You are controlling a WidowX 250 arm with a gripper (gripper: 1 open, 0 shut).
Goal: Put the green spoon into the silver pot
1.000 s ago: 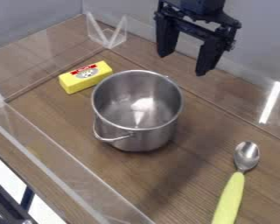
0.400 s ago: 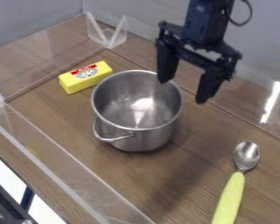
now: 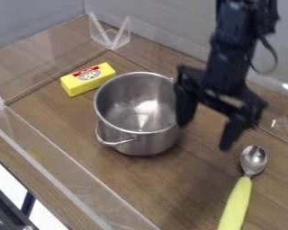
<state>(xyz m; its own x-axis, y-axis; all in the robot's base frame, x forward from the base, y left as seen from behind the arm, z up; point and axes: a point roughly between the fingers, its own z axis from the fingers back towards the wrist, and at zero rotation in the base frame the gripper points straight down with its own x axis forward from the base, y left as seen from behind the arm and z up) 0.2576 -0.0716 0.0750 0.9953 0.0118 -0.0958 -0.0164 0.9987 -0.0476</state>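
On the wooden counter (image 3: 171, 184), green-handled metal spoon (image 3: 243, 190) lying lengthwise toward the camera, nearer the viewer than the black, wide-open robot hand (image 3: 207, 121), right of the shiny steel pot (image 3: 140, 112).

No lettering, brand or number is legible: the yellow rectangular block (image 3: 87, 79) bears a label (image 3: 89, 72) with red on it, but its markings are too small and blurred to read.
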